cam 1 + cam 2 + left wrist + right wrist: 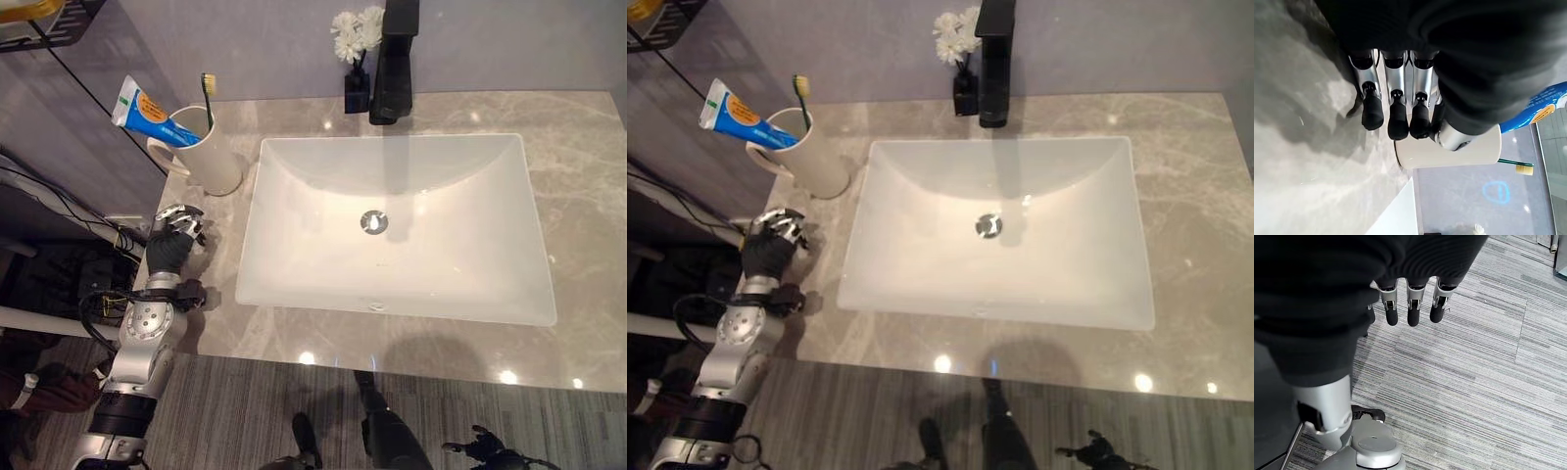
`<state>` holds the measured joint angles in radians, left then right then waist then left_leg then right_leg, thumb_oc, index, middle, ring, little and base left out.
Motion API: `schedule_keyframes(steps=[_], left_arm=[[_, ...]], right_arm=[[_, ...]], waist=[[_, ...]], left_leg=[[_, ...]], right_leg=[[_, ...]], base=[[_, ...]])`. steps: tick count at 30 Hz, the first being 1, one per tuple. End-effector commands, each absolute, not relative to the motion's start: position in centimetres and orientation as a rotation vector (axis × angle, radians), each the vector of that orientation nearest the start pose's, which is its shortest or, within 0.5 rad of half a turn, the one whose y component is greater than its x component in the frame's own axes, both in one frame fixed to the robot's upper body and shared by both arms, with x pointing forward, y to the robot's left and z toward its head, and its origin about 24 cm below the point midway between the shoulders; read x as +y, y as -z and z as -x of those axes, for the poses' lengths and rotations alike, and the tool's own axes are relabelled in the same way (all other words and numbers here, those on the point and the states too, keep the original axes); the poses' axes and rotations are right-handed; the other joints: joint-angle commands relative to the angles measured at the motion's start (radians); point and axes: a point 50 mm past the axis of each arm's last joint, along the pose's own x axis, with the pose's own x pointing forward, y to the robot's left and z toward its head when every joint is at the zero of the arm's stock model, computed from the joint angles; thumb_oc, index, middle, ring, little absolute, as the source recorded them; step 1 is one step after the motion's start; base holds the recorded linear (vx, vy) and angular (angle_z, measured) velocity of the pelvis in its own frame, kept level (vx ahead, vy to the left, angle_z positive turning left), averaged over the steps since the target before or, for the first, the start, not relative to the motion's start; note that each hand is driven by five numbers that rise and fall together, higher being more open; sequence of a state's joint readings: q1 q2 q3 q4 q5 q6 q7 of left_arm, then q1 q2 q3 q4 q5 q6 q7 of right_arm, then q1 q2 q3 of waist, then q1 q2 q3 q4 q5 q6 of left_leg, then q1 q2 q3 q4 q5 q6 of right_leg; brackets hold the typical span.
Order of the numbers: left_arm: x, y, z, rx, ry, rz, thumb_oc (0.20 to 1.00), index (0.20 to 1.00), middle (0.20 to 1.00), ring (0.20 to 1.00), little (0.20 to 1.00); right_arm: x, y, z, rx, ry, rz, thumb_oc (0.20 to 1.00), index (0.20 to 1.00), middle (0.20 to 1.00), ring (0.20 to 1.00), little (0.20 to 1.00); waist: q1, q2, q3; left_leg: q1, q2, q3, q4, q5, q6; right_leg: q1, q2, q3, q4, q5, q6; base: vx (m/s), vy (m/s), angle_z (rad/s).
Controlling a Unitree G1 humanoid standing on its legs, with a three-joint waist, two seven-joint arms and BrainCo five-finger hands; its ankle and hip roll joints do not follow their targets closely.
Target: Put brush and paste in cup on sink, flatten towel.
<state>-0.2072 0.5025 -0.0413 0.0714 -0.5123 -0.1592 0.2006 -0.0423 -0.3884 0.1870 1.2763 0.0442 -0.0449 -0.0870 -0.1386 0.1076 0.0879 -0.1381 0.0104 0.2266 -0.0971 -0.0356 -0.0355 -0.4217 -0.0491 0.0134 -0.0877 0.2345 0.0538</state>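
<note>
Brush (208,93) and paste (149,110) standing in cup (211,152), upright-tilted, on tabletop (588,196) at sink's (392,284) left rear corner. Left hand (172,235) near cup, just in front; fingers (1398,120) curled, nearly shut, clamped on nothing. Right hand (1410,303) low over floor, fingers loose, empty. No towel sighted. Left hand judged nearer; cup step judged complete.

The left hand (1400,78) is seen from close above a grey marbled worktop (1308,161), its dark-tipped fingers (1398,120) curled nearly shut and empty. Just past the fingertips a white cup (1459,154) is seen, apart from them. A blue toothpaste tube (1542,105) and a green-handled toothbrush (1518,165) are held in the cup. The white sink (1396,218) edge is seen beside the cup.
</note>
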Motion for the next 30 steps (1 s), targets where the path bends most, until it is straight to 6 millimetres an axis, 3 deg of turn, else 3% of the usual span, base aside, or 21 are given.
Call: schedule_keyframes(steps=[1,7,13,19,30], left_arm=[[25.7,-13.5,-29.7,-0.335,-0.206,0.026,0.200,0.200,0.200,0.200,0.200],[25.2,-13.5,-31.6,-0.303,-0.205,0.101,0.200,0.200,0.200,0.200,0.200],[26.8,-15.1,-33.6,-0.272,-0.244,-0.121,0.200,0.200,0.200,0.200,0.200],[27.4,-16.8,-35.3,-0.269,-0.290,-0.186,0.200,0.200,0.200,0.200,0.200],[28.2,-18.9,-36.6,-0.274,-0.334,-0.250,0.200,0.200,0.200,0.200,0.200]], right_arm=[[-29.1,14.4,-9.0,1.221,0.180,0.480,1.000,1.000,1.000,1.000,1.000],[-29.1,14.4,-9.3,1.222,0.150,0.515,1.000,1.000,1.000,1.000,1.000],[-28.9,14.3,-10.0,1.202,0.122,0.528,1.000,1.000,1.000,1.000,1.000],[-28.2,14.2,-11.1,1.171,0.104,0.525,1.000,1.000,1.000,1.000,1.000],[-27.8,14.0,-12.1,1.131,0.099,0.522,1.000,1.000,1.000,1.000,1.000]], waist=[[-0.009,-0.028,-0.009],[-0.028,-0.033,-0.013],[-0.041,-0.042,-0.011],[-0.054,-0.050,0.001],[-0.067,-0.052,0.014]], left_leg=[[0.009,-0.009,-0.012,0.010,0.024,-0.032],[0.000,-0.004,-0.004,0.010,0.026,-0.036],[-0.018,0.001,-0.001,0.010,0.031,-0.038],[-0.038,0.002,-0.007,0.010,0.038,-0.043],[-0.057,0.000,-0.005,0.010,0.042,-0.045]], right_leg=[[0.047,0.000,-0.026,0.000,-0.061,0.043],[0.033,0.008,-0.017,0.000,-0.058,0.041],[0.015,0.017,-0.006,0.000,-0.053,0.041],[-0.006,0.016,-0.003,0.000,-0.046,0.041],[-0.027,0.018,0.001,0.000,-0.038,0.041]], base=[[0.00,0.000,0.00],[0.00,-0.001,-0.01],[0.00,-0.010,-0.01],[-0.01,-0.012,-0.05],[0.00,-0.001,-0.01]])
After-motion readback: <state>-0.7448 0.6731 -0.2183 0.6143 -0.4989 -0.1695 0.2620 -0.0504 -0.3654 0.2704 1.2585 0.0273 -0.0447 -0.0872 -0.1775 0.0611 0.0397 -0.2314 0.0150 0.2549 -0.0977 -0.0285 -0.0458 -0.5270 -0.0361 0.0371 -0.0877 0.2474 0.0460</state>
